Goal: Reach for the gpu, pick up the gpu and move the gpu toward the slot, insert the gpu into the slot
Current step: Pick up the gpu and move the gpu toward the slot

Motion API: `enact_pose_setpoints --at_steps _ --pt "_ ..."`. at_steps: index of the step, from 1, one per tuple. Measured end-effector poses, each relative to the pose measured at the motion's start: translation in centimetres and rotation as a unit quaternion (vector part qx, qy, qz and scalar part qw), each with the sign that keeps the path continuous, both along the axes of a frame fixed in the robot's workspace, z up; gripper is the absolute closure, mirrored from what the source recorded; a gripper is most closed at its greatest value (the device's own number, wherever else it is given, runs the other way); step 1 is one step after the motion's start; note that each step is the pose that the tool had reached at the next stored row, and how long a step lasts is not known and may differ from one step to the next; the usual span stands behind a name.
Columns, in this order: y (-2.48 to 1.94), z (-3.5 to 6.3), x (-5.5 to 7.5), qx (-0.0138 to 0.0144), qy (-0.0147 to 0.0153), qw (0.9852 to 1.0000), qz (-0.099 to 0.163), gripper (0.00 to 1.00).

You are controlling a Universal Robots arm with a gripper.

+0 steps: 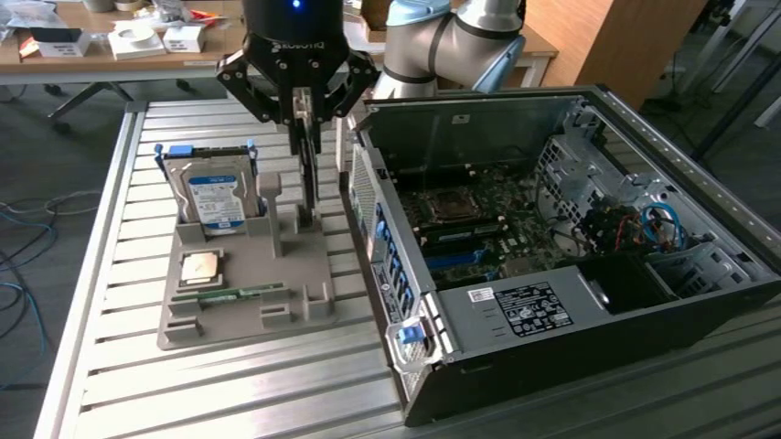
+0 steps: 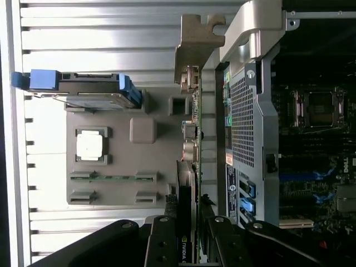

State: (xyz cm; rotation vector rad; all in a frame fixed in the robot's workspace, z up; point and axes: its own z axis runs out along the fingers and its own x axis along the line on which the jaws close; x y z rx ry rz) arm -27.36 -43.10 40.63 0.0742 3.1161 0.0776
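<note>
- Silver slatted bench (image 1: 146,384) carries everything; grey holder tray (image 1: 251,265) sits on it toward the exterior view's left.
- Blue-labelled hard drive (image 1: 218,194) stands upright on edge at the tray's far left corner, w/ blue side rails.
- Square CPU chip (image 1: 201,267) lies flat in a tray pocket just in front of the drive; slim green memory stick (image 1: 232,294) lies in the slot nearer the camera.
- Black claw (image 1: 305,128) hangs straight down over the tray's right part, arm (image 1: 452,46) behind it.
- Claw is clamped on the gpu (image 1: 311,178): wrist view has a finger (image 2: 161,239) on each face of the card, seen edge-on.
- Gpu stands vertical, thin edge to the exterior cam, lower end down among the tray's posts; can't tell if it's clear of them. Its pale metal bracket (image 2: 196,41) is at the far end from the claw.
- Open PC case (image 1: 586,357) lies on its side just right of the tray, near the gpu but apart.
- Green motherboard (image 1: 488,215) inside, square silver CPU socket (image 1: 454,206) on it, blue connector strips (image 1: 462,262) nearer the camera.
</note>
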Motion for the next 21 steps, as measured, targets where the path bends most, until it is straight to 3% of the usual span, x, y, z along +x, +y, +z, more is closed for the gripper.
enact_pose_setpoints --at_steps 21 --pt "0.0 4.46 0.0 0.0 0.0 1.0 0.0 0.73"
